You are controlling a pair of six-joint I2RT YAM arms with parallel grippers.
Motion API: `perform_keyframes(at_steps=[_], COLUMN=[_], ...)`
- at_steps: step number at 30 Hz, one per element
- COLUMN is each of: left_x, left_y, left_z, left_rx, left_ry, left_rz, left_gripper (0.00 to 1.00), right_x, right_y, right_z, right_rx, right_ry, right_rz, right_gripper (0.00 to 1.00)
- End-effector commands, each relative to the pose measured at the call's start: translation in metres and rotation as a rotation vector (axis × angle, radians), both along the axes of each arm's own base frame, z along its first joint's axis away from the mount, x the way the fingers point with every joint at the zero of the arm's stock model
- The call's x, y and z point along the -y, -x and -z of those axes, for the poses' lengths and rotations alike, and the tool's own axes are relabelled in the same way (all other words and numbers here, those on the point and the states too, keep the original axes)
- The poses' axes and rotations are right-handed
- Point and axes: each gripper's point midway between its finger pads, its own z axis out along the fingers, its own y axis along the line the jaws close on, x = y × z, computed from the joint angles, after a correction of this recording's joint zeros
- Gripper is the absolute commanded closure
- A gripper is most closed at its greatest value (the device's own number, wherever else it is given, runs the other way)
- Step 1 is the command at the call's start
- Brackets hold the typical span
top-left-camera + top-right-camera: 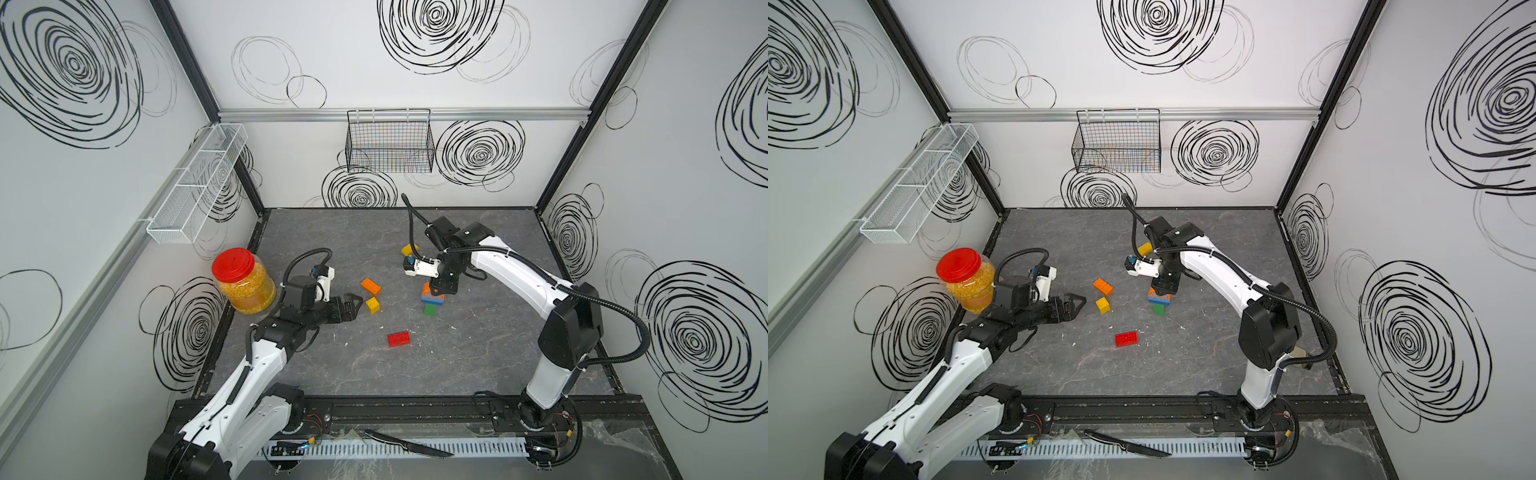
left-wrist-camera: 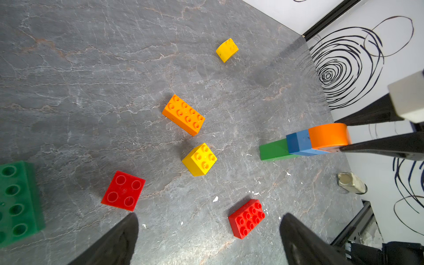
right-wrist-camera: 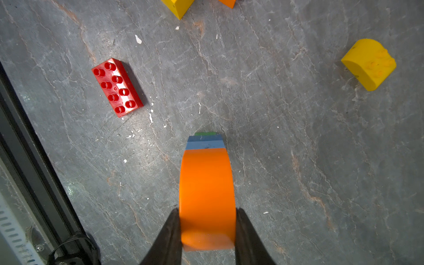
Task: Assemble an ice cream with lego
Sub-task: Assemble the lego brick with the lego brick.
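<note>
Right gripper (image 3: 207, 211) clamping glossy round-topped orange brick (image 3: 206, 183), capping blue brick (image 3: 205, 143) over green brick (image 3: 205, 133), left gripper (image 2: 209, 216) hanging spread wide, holding nothing.

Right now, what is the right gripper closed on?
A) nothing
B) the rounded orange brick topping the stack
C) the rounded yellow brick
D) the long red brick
B: the right wrist view shows the right gripper clamping the rounded orange brick above the blue brick.
</note>
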Motion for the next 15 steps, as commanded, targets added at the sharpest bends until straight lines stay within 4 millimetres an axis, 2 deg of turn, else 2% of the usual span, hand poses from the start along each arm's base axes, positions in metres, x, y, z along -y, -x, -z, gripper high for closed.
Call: perform_keyframes(at_steps=[1,7,15], left_x=[-0.002,-0.003,-0.003], left_y=[-0.005,-0.005,-0.006], left_z=[-0.008,-0.008,-0.008], left_rx=[0.041,0.041,0.043], left_ry=[0.010,0.009,0.011], left_rz=[-0.011,-0.016,-0.018], left_gripper=[0.01,0.01,0.01], right_x=[0.012,0.006,0.005], right_y=[0.033,0.027,0.020], right_z=[0.044,0.032,0.026], right_rx=[-0.177,-0.144,-0.100], right_ry=[0.134,0.108,0.091], right_rz=[-0.023,-0.032,-0.024], right_gripper=[1.00,1.00,0.91])
